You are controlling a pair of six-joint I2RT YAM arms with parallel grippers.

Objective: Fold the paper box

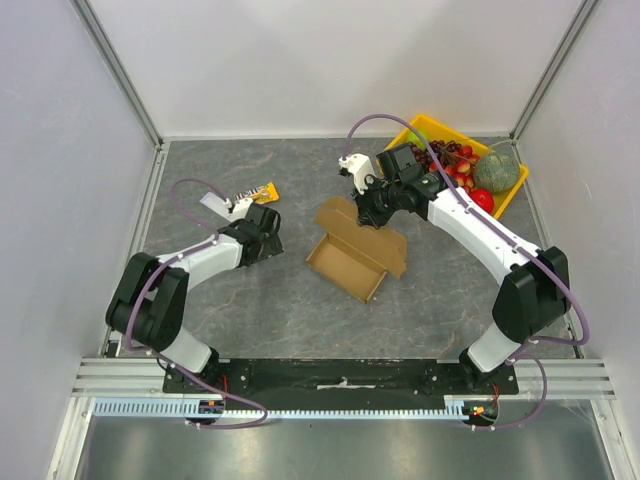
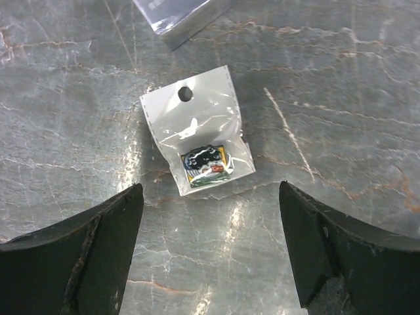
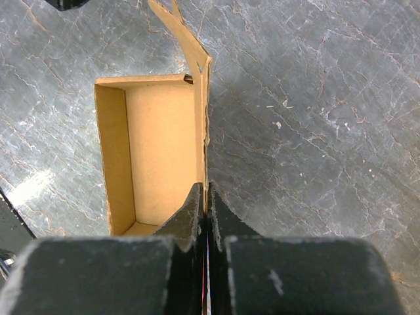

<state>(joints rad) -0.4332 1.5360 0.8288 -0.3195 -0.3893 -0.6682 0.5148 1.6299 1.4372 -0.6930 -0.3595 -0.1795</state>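
The brown cardboard paper box (image 1: pixel 352 256) lies open in the middle of the table, its tray part formed and its lid flap standing up toward the back. My right gripper (image 1: pixel 374 212) is shut on the top edge of that upright lid flap. In the right wrist view the box's open inside (image 3: pixel 157 154) lies left of the flap (image 3: pixel 205 118), and the gripper (image 3: pixel 206 197) pinches the flap edge. My left gripper (image 1: pixel 268 240) is open and empty, low over the table left of the box; in the left wrist view it (image 2: pixel 210 197) hovers near a small plastic bag (image 2: pixel 200 131).
A yellow tray (image 1: pixel 505 198) of fruit with a green melon (image 1: pixel 496 170) stands at back right. A yellow snack packet (image 1: pixel 255 192) and a silver packet (image 2: pixel 180 16) lie at back left. Grey walls and metal frame rails surround the table.
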